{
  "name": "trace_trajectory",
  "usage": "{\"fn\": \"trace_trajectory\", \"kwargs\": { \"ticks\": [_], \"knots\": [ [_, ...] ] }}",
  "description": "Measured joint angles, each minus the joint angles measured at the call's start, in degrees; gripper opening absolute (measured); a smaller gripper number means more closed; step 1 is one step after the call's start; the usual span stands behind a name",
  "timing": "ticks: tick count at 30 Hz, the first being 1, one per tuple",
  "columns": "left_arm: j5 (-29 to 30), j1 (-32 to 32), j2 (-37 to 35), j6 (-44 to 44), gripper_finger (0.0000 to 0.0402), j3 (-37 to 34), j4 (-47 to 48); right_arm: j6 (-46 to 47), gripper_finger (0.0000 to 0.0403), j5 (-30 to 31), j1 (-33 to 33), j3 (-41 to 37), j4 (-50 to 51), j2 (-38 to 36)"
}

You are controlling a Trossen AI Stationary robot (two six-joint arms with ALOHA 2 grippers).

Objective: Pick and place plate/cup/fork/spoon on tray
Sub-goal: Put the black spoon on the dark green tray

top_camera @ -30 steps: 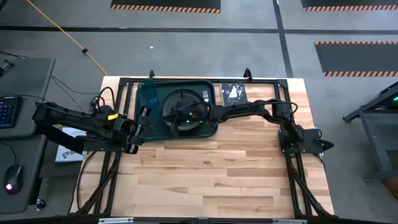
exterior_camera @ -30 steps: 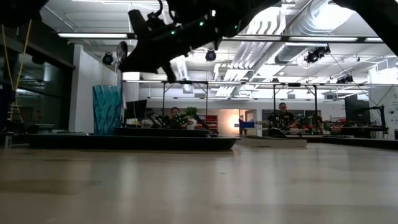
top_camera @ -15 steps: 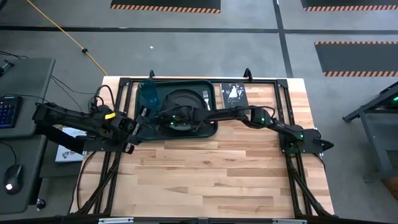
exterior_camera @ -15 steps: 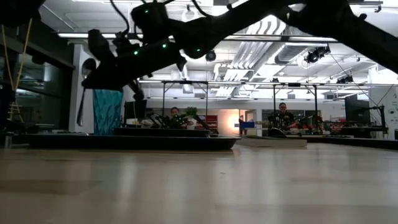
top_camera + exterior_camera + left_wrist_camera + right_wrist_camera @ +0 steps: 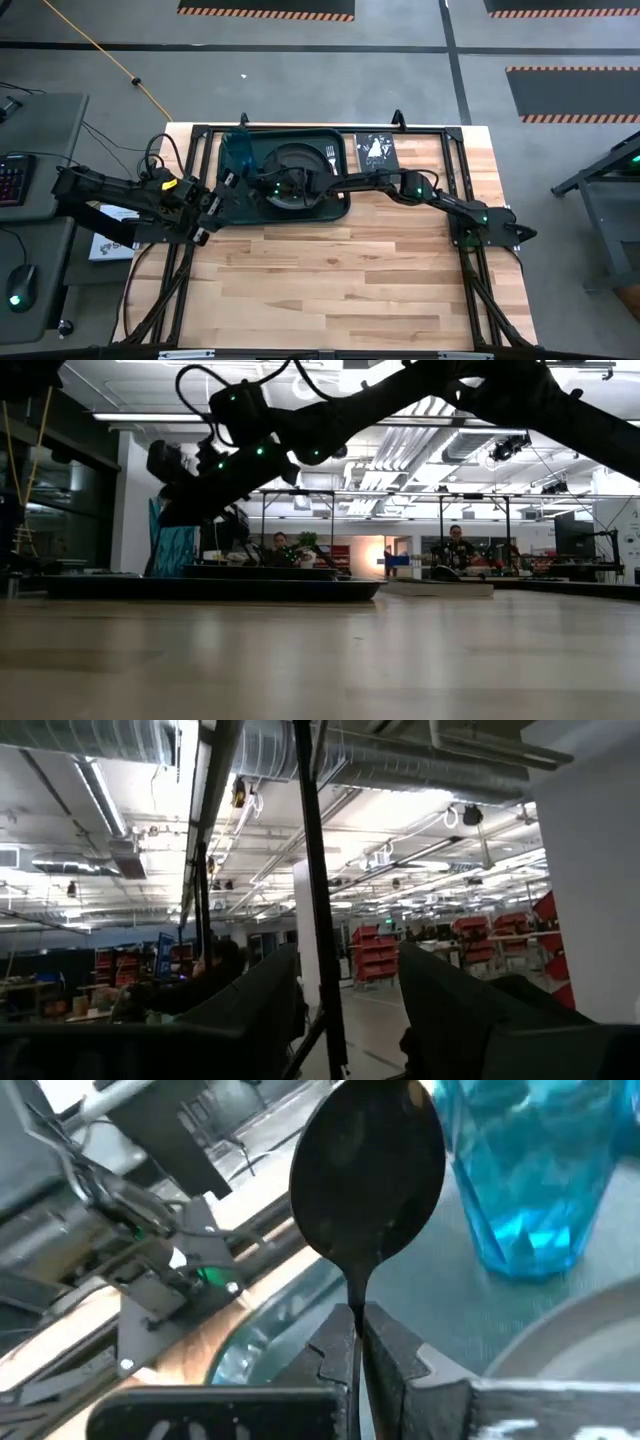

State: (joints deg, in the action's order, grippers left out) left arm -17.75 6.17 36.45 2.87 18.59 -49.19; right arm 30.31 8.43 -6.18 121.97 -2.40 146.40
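Gripping spoon (bowl outward), right hand, above tray

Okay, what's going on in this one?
The right gripper is shut on the spoon and holds it over the left side of the tray, near the cup. The plate, cup and fork are already on the tray. The left gripper waits by the tray's left edge.
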Motion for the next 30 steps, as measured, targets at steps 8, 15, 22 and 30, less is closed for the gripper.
{"fn": "trace_trajectory", "kwargs": {
  "ticks": [8,15,22,30],
  "knots": [
    [0.3,0.0,0.0,-0.1,0.0165,0.0,-0.2,5.8,0.0,0.9,-0.1,0.0,-3.7,2.9],
    [0.3,0.0,0.0,-0.1,0.0165,0.0,-0.1,7.2,0.0,3.9,-0.2,0.0,-2.0,2.9],
    [0.4,0.0,0.0,-0.2,0.0165,0.0,-0.1,8.3,0.0015,4.9,-0.2,0.0,0.0,2.8],
    [0.4,0.0,0.0,-2.1,0.0165,0.0,0.0,7.7,0.005,4.8,-0.2,0.0,2.3,2.8]
  ]
}}
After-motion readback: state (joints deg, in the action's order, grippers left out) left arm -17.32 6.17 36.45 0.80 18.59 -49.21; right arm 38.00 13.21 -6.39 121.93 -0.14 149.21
